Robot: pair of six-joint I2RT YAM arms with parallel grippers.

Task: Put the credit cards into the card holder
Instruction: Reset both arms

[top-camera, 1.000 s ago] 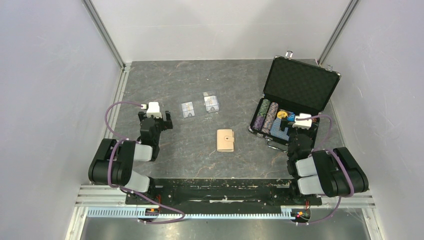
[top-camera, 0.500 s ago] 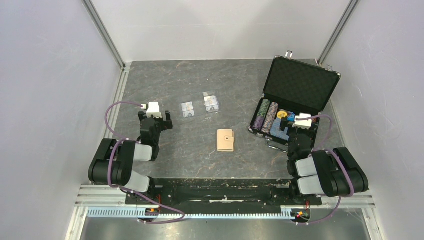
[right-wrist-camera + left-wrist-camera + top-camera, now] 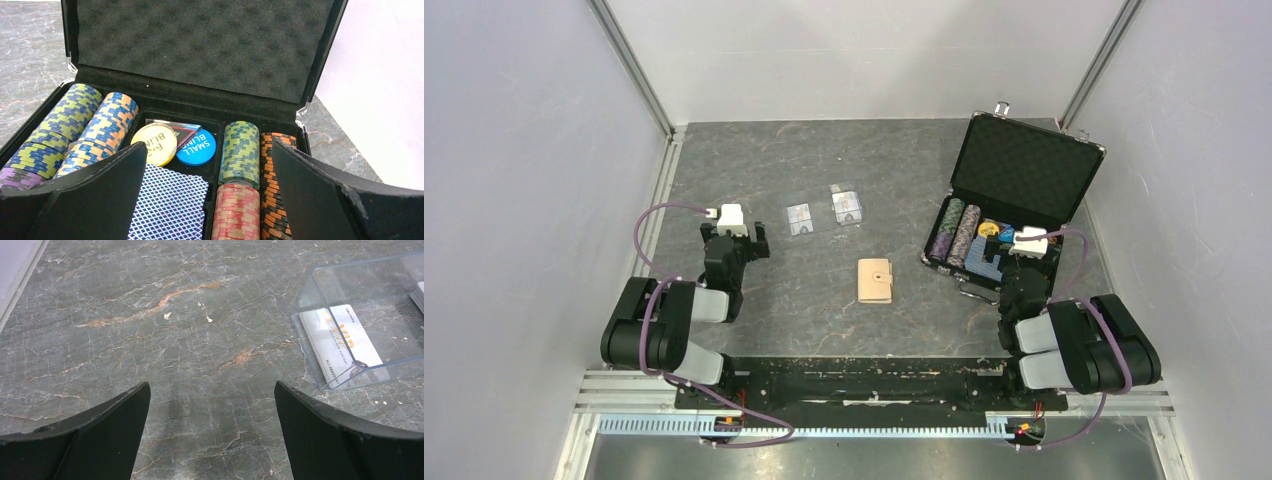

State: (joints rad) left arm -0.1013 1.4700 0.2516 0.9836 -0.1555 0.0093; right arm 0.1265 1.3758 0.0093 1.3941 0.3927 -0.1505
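Observation:
Two pale credit cards lie far of centre, both inside one long clear plastic box: one card [image 3: 799,217] [image 3: 342,342] on the left, the other card [image 3: 845,205] to its right. The card holder [image 3: 875,280], a tan folded wallet with a snap tab, lies shut at the table's middle. My left gripper [image 3: 734,235] [image 3: 212,385] hovers open over bare table, left of the card box, holding nothing. My right gripper [image 3: 1027,255] [image 3: 210,145] stands open and empty over the near part of the poker case.
An open black case [image 3: 1024,170] [image 3: 200,45] with rows of poker chips [image 3: 240,150], dealer buttons and a blue-patterned deck [image 3: 170,200] stands at the right. Grey walls and metal rails close in the table on the left, right and far sides.

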